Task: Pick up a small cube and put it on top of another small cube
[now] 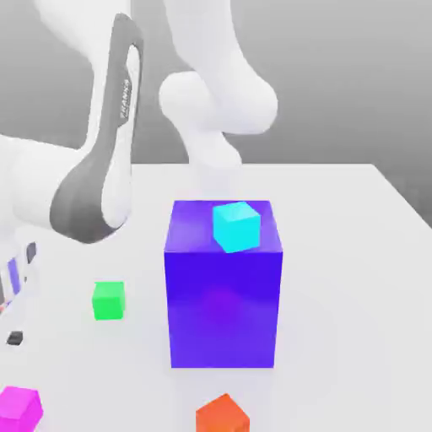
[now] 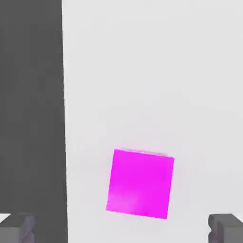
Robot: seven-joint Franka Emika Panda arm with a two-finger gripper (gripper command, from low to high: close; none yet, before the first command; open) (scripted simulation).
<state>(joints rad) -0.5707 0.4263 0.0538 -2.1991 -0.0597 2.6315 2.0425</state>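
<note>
The small magenta-pink cube (image 1: 18, 407) lies on the white table at the near corner on the exterior view's left. In the hand view this cube (image 2: 140, 182) sits flat below my gripper (image 2: 121, 230), slightly ahead of the line between the two grey fingertips (image 2: 16, 227). The jaws stand wide open with nothing between them, well apart from the cube's sides. The small bright green cube (image 1: 108, 300) rests on the table farther back, left of the big block and apart from the pink one.
A big blue-purple cube (image 1: 224, 287) stands mid-table with a small cyan cube (image 1: 235, 226) on top. An orange cube (image 1: 223, 415) lies at the front. The table edge (image 2: 62, 118) runs close beside the pink cube. The arm's grey link (image 1: 93, 186) hangs over the left side.
</note>
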